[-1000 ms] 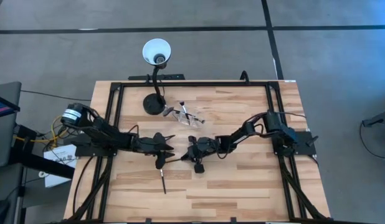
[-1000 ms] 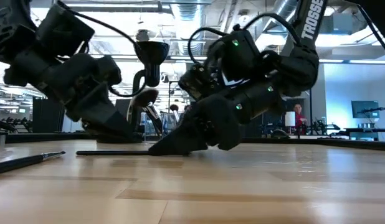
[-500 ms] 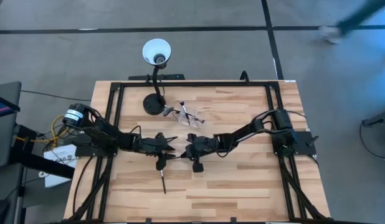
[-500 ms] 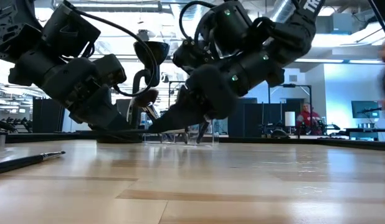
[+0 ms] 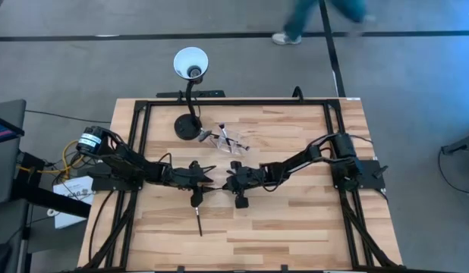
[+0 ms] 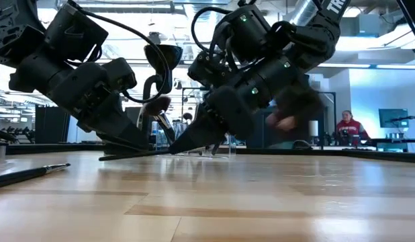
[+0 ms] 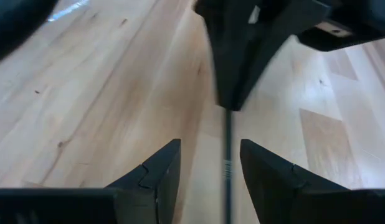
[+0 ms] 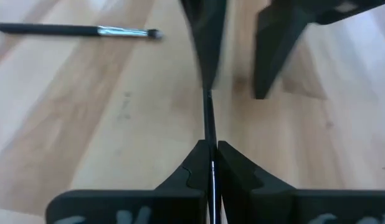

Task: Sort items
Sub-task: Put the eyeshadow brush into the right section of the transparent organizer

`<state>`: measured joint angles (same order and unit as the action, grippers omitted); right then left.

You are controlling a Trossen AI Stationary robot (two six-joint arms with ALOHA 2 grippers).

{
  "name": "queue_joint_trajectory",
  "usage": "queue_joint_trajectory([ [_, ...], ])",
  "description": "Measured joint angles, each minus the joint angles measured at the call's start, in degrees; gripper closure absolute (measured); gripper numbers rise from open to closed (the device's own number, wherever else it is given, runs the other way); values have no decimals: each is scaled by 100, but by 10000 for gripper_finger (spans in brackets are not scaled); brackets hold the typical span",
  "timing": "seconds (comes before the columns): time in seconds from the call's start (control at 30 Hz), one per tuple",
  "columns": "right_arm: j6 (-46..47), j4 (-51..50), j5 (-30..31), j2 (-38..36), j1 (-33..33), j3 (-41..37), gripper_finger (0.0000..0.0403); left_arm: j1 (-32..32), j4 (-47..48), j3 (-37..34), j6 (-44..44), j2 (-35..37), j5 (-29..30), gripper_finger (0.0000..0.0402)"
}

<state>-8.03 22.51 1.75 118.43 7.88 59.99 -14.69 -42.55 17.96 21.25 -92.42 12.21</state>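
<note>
A slim dark makeup brush (image 6: 127,156) with a silvery ferrule (image 7: 227,168) runs between my two grippers at mid-table. My right gripper (image 8: 211,147) (image 5: 227,182) is shut on it. My left gripper (image 7: 210,144) (image 5: 208,185) faces it, open, with one finger on each side of the brush and a gap showing to both. A second brush (image 5: 198,220) (image 8: 74,30) lies flat on the wood nearer the near edge. More brushes sit in the clear pouch (image 5: 227,139) by the lamp base. My right gripper pinches the brush's dark handle (image 8: 209,127) between its two fingers, which lie along it. It comes from the table's right, slanting downward. The brush sticks out past the fingertips toward the left gripper, nearly level. I cannot tell whether its far end (image 6: 103,158) touches the table.
The black gooseneck lamp with a white shade (image 5: 190,64) stands at the far edge, its base (image 5: 187,126) beside the pouch. A black frame (image 5: 234,101) borders the table. Bare wood lies toward the near edge and the right. A person (image 5: 318,15) walks beyond the table.
My right gripper has lifted the brush off the wood, where it lay flat a second ago. It has carried it a little toward the table's far edge, so that it now sits between the left gripper's open fingers. The left gripper has kept its height.
</note>
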Motion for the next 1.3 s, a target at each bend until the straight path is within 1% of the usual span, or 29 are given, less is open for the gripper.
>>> queue_joint_trajectory([
  [0.07,-91,55,124,0,0,0,392,-1,0,0,-2,0,-38,239],
  [0.37,-149,262,131,-55,26,7,392,-1,7,0,-183,0,-44,239],
  [0.47,-153,331,144,-53,35,4,390,-1,9,0,-196,0,-64,249],
  [0.57,-153,383,149,-55,34,4,390,-1,9,0,-198,2,-68,277],
  [0.77,-153,403,162,-55,17,4,387,-3,5,2,-198,4,-177,367],
  [0.83,-155,403,169,-55,9,4,381,2,7,2,-208,2,-176,386],
  [1.0,21,386,513,-55,-2,4,352,8,11,2,-198,2,-94,378],
  [1.1,246,285,597,-227,0,-4,334,6,9,2,-196,2,-74,384],
  [1.13,304,286,596,-320,-2,3,329,6,9,2,-195,2,-37,387],
  [1.23,351,-159,618,-818,-2,4,314,6,-146,0,-194,2,76,386],
  [1.3,351,-648,619,-1286,-1,4,306,6,-341,0,-194,13,169,381],
])
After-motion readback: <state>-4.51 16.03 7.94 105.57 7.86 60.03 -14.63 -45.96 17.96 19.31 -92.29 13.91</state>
